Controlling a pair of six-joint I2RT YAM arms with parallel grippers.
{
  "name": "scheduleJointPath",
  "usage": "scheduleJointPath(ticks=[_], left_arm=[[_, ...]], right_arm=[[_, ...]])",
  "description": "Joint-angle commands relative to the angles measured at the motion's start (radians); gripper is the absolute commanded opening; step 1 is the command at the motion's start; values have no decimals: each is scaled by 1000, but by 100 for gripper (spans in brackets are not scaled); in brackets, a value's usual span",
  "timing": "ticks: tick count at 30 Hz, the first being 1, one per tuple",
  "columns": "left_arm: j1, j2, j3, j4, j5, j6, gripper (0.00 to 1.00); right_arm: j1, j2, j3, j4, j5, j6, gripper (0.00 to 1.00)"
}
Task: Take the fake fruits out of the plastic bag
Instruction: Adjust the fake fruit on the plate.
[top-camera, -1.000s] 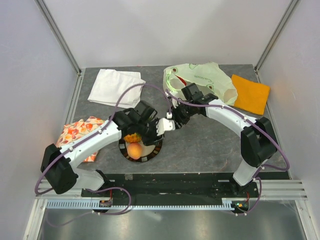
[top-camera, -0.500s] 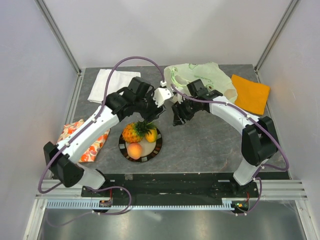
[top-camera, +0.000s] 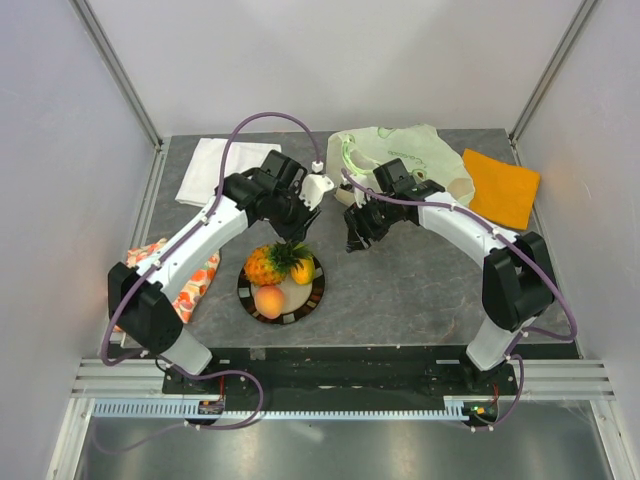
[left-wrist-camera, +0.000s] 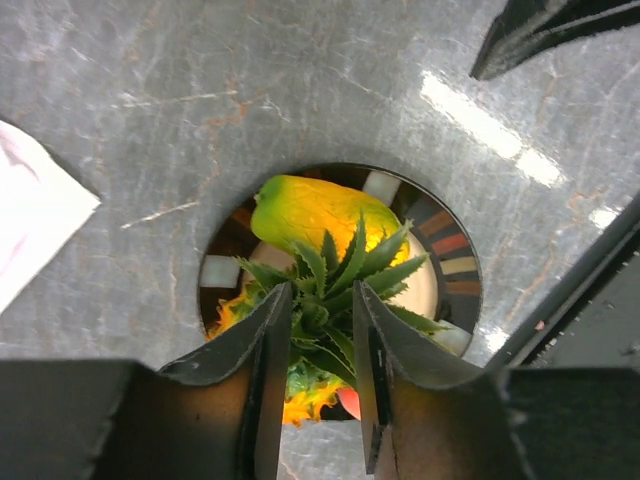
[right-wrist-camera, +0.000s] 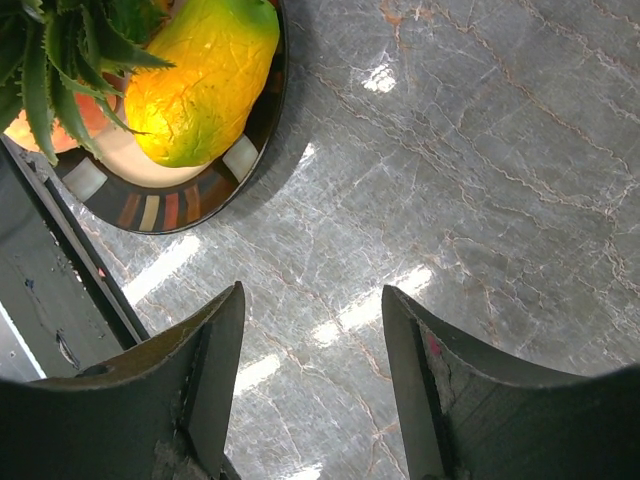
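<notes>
Pineapple (top-camera: 261, 266), mango (top-camera: 302, 270) and peach (top-camera: 268, 300) crowd a round plate (top-camera: 316, 292) on the counter (top-camera: 410, 285) in the view from above. The pale-green bag (top-camera: 400, 152) lies crumpled at the far edge, well apart from them. The left fingers (top-camera: 297, 232) hang over the plate's far side, and the right fingers (top-camera: 356, 238) hover just beside it.

In the left wrist view, both fingers stand a narrow gap apart (nothing pinched). The pineapple's green crown (left-wrist-camera: 335, 275) shows through the gap, with the mango (left-wrist-camera: 305, 210) beyond.

In the right wrist view, the fingers are spread wide over bare counter, with the mango (right-wrist-camera: 205, 85) and the plate rim (right-wrist-camera: 190, 205) at upper left.
</notes>
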Motion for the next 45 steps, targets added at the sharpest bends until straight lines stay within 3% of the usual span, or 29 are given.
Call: scheduleJointPath(ticks=[1,7,9,22,38,45], left_arm=[[13,14,33,-35,57,-38,36],[32,34,42,-30,74,-50,15],[41,33,48,-27,84,-55,2],[179,-92,-33,57,259,-118,2],[246,-242,-222,85,247,-131,2],[271,-262,-239,76,215,-142,2]], right_arm=[[-6,12,27,6,7,0,65],[-6,30,48,6,2,6,65],[-6,36,56,5,3,6,65],[-6,53,68,-20,16,-12,65],[0,116,110,-34,4,-14,65],[66,133,113,-38,-24,-21,65]])
